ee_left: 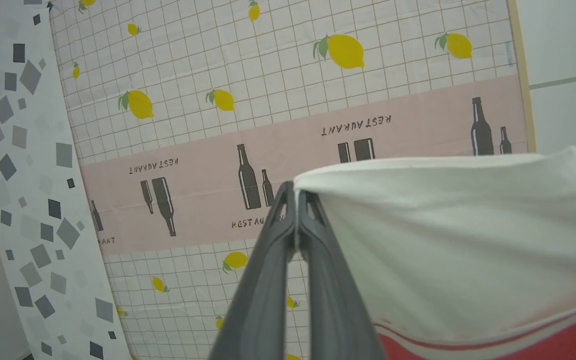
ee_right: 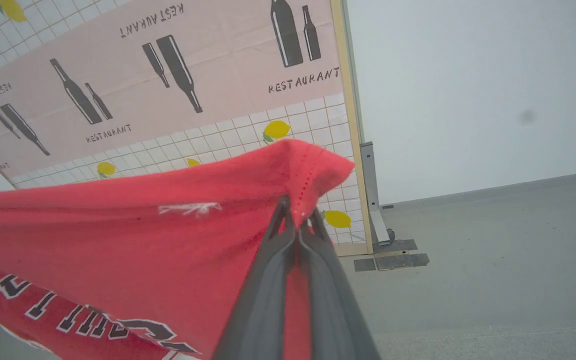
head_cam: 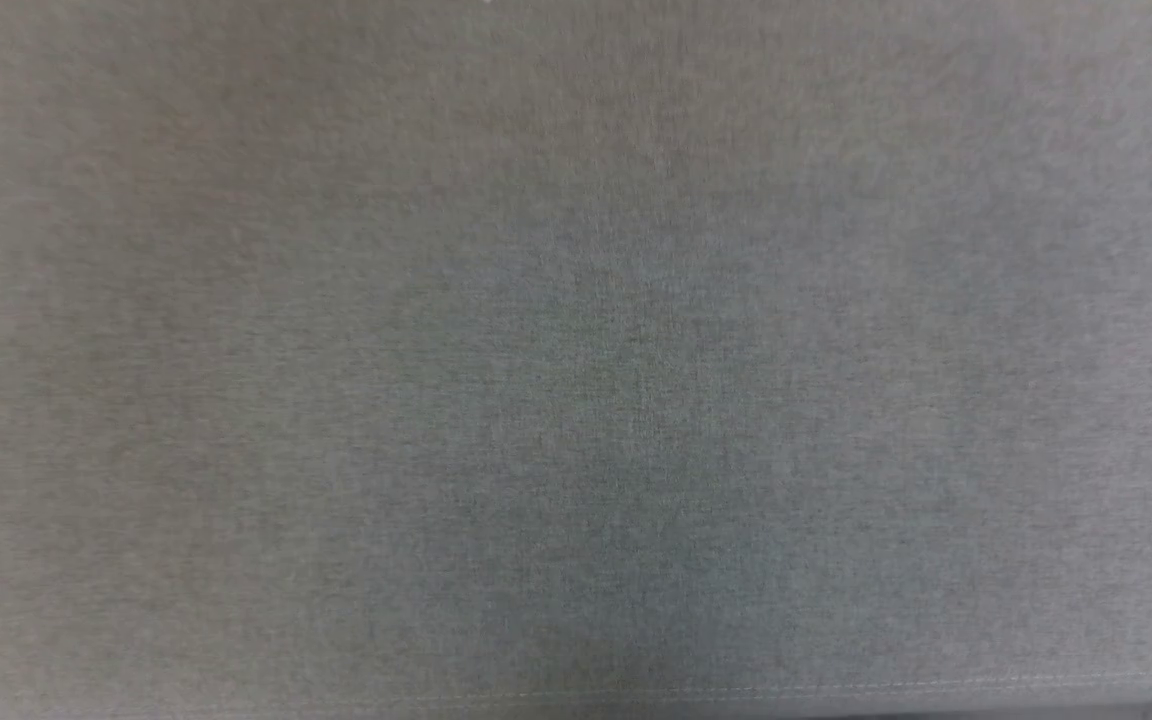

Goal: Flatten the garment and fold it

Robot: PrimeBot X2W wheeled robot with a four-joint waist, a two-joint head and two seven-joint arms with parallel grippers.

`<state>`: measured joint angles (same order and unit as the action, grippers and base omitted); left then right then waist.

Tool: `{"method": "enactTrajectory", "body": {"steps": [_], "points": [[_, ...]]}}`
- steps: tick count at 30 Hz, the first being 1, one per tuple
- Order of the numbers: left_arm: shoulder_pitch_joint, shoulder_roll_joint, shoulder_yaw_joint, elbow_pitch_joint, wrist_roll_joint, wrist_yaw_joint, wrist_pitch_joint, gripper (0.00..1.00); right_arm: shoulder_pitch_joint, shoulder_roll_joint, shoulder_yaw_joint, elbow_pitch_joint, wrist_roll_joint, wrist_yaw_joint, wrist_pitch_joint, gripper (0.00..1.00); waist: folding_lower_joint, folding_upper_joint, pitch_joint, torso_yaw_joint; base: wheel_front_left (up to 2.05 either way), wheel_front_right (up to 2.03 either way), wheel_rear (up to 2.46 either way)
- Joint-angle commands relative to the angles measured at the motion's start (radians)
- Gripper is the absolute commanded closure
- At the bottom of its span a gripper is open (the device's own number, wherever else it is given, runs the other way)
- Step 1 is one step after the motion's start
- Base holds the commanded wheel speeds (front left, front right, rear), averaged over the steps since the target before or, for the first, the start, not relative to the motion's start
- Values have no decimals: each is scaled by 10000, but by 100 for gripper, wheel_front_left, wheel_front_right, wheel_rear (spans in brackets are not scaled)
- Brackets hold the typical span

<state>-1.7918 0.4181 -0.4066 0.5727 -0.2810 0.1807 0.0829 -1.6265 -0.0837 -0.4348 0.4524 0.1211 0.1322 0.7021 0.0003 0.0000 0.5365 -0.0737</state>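
Head view: faces down, very near a plain grey woven surface (head_cam: 576, 360) — possibly a table cover, too close and soft to tell — with a stitched seam (head_cam: 836, 688) along the bottom edge. Left wrist view: looks along the left gripper (ee_left: 296, 192) at a printed screen (ee_left: 268, 100) of lemons and bottles, seen tilted. Right wrist view: looks along the right gripper (ee_right: 298, 220) past that screen's framed edge to a pale wall (ee_right: 468, 90) and grey floor (ee_right: 493, 250). Shared by both wrist views: the screen and the garment (ee_left: 443, 240), close to each lens.
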Motion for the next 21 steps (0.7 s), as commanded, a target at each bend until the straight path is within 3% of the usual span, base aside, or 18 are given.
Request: {"method": "enactTrajectory", "body": {"steps": [1,11,21], "points": [[-311,-62,6,145,44,105,-139,100,-303,14,-112,184,-82,-15,-251,100,-3,0,1237,-222,0,0,0],[-306,-496,116,1287,-354,-4,-1133,100,-591,-77,291,1352,74,-15,-1265,100,-3,0,2090,83,0,0,0],[2401,-1087,300,2126,-1403,-560,-2427,100,2496,-949,2156,1149,2214,-15,-1939,100,-3,0,1059,670,0,0,0]]}}
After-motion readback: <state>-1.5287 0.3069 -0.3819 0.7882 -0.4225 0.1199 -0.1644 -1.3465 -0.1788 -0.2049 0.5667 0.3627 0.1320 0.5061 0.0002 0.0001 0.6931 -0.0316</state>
